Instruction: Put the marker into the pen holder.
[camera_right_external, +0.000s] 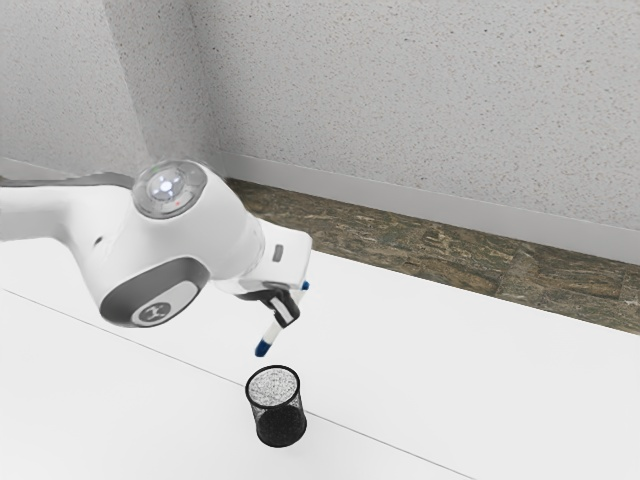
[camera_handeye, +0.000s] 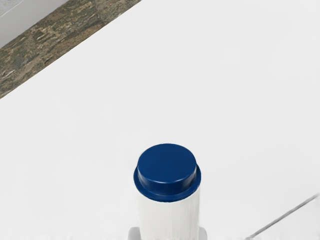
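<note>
Pen holder: you have the round black wire-mesh pen holder (camera_right_external: 281, 423) upright on the smooth white table (camera_right_external: 420, 365), with its mouth to the top; this is the landmark for all places below.
Marker: the white cylindrical marker (camera_right_external: 272, 332) with blue ends is in the air, higher than the pen holder and outside of it. You see it tilted, with its lower blue end (camera_right_external: 262, 349) near the rim of the pen holder in the exterior view, and its other blue end farther from the rim. If it is exactly over the mouth, I cannot tell you.
Gripper: your black two-finger gripper (camera_right_external: 285, 311) is closed upon the marker, and its fingers stand apart by the thickness of the white barrel. It is higher than the pen holder.
Wrist view: you see one round blue end (camera_handeye: 167, 164) of the marker and the white barrel, with a small pale grey shape at each side of the barrel.
Arm: the white robot arm (camera_right_external: 228, 235) comes from the exterior view's left and reaches to above the level of the pen holder.
Table line: a thin grey line (camera_right_external: 385, 443) runs across the table and meets the pen holder's outline at both sides in the exterior view.
Background: beyond the table, well apart from the pen holder, you have the brown stone-patterned floor (camera_right_external: 440, 255) and the speckled grey wall (camera_right_external: 420, 100).
</note>
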